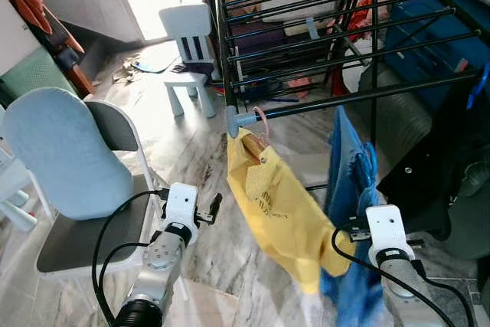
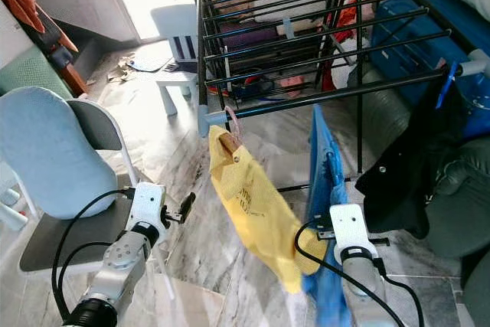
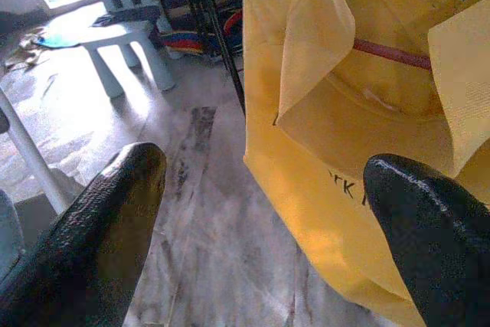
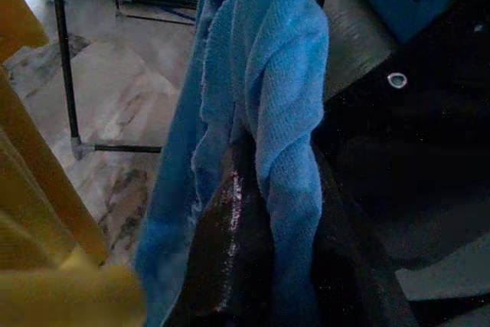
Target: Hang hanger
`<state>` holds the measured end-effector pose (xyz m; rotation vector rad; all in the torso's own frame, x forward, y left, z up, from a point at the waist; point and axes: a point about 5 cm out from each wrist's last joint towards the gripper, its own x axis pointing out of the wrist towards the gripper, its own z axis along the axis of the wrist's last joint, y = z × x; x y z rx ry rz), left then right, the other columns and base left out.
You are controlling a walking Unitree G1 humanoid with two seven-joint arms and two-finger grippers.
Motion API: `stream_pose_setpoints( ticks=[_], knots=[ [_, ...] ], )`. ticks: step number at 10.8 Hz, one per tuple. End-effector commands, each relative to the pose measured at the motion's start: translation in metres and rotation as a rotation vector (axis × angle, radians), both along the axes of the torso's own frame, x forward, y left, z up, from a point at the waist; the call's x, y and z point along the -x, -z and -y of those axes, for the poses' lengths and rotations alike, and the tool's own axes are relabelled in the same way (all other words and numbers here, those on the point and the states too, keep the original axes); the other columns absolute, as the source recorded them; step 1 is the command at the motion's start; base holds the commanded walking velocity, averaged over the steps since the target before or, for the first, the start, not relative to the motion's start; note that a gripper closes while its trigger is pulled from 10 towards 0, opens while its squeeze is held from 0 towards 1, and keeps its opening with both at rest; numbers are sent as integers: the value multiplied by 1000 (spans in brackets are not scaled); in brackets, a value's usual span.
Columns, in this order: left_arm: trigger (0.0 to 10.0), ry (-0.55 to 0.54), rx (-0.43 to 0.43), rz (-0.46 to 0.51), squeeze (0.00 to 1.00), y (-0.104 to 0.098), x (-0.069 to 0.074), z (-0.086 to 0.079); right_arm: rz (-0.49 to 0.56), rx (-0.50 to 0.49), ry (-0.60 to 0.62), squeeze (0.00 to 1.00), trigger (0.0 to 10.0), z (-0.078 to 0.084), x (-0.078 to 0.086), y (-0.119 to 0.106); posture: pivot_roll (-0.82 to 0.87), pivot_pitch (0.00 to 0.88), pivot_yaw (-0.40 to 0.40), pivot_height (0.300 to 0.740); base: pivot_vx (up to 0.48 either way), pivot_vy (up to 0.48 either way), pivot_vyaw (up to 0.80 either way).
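Note:
A yellow shirt (image 1: 282, 203) hangs on a hanger whose pink hook (image 1: 262, 121) is looped over the front bar of the black drying rack (image 1: 360, 96), at its corner. My left gripper (image 3: 268, 212) is open, just left of the shirt and a little below its collar, with nothing between its fingers (image 1: 215, 206). A blue garment (image 1: 349, 165) hangs from the same bar to the right of the shirt. My right gripper (image 4: 279, 254) is shut on a twisted fold of this blue cloth, low down beside the shirt's hem.
A grey chair with a light blue cushion (image 1: 60, 151) stands close on the left. A white child's chair (image 1: 188, 42) is further back by the rack. Black clothing (image 1: 448, 166) hangs at the right, with a blue case (image 1: 432, 28) behind the rack. Marble floor lies below.

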<state>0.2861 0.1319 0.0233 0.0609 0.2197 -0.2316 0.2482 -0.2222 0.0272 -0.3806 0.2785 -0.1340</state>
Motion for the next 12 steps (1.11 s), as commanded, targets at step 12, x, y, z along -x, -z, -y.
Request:
stream_pose_setpoints(
  ticks=[12],
  knots=[
    [10000,-101,-21,-52,0,16,20,-14,-66,-31,-133,0,10000,-23,-9,5,-209,0,74,740,-309,0,0]
  ],
)
